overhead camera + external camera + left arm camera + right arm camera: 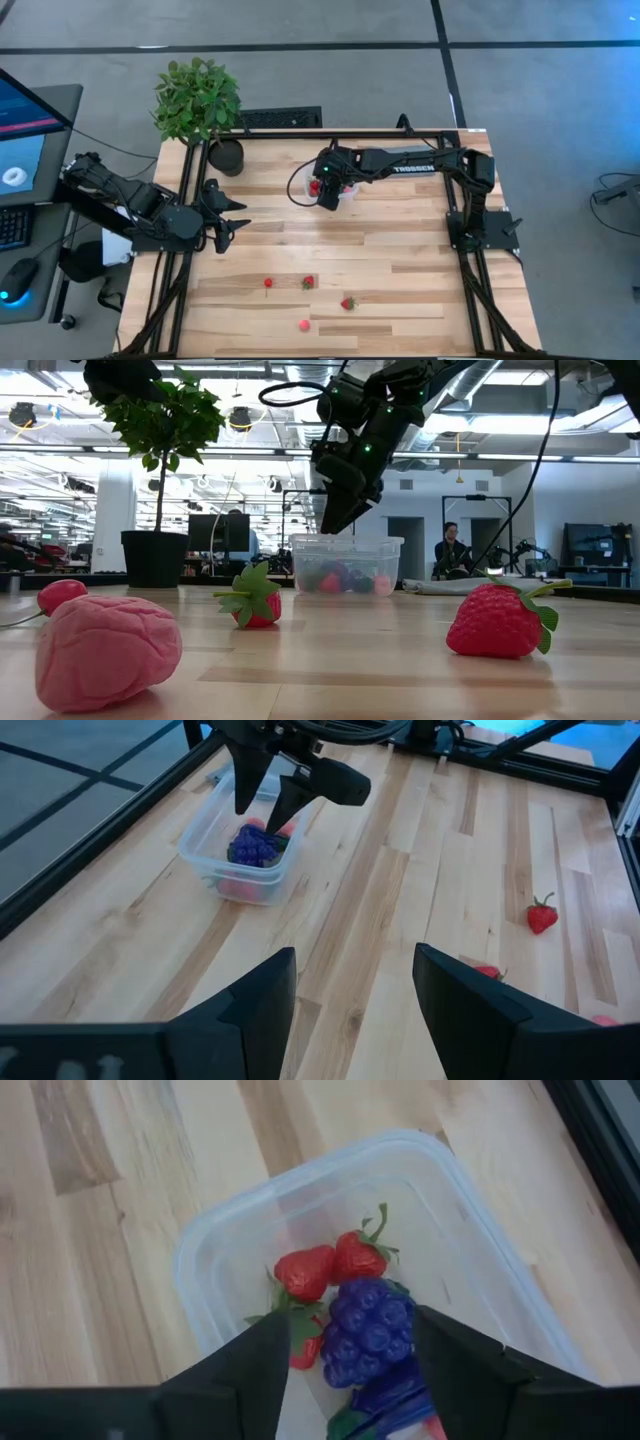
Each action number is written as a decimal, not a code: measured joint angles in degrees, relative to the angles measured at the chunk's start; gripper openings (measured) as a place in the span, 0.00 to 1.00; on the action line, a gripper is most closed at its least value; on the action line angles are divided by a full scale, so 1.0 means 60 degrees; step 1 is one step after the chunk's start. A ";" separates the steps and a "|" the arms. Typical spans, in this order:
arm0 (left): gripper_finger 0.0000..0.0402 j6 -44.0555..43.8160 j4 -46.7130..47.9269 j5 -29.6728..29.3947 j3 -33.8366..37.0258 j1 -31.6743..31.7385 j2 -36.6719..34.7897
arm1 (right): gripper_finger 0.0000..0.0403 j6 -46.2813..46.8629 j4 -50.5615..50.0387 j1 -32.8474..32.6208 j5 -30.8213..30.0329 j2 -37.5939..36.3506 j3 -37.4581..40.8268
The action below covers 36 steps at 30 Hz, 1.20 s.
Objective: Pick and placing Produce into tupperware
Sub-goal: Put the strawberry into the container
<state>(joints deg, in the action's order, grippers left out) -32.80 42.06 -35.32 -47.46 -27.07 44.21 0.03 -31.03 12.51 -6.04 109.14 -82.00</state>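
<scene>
Right gripper seen above small clear plastic box, frame centre, fingers apart, nothing held. Purple toy grapes seen inside. Left gripper parked left, fingers apart, empty.

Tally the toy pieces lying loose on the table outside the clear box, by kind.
Strawberries: 2
Red round piece: 1
Pink piece: 1
Total: 4
</scene>
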 joint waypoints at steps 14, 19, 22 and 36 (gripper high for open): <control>0.48 0.0015 -0.0006 -0.0010 0.0000 0.0000 0.0000 | 0.61 -0.0321 -0.1391 -0.0844 0.0014 -0.2042 -0.0357; 0.48 0.0269 -0.0341 -0.0017 0.0000 0.0000 0.0030 | 0.61 0.0008 -0.2445 -0.1824 0.0002 -0.2923 -0.0346; 0.48 0.0698 -0.0911 -0.0018 0.0000 0.0000 0.0110 | 0.61 0.0485 -0.2986 -0.2521 -0.0297 -0.3247 -0.0346; 0.48 0.1874 -0.1736 -0.0009 0.0000 0.0011 0.0948 | 0.61 0.3742 -0.3647 -0.6100 -0.1209 -0.3470 0.0450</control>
<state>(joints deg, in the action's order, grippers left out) -21.55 31.65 -35.37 -47.46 -27.00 49.89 22.49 -52.91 -24.09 -13.30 88.32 -79.29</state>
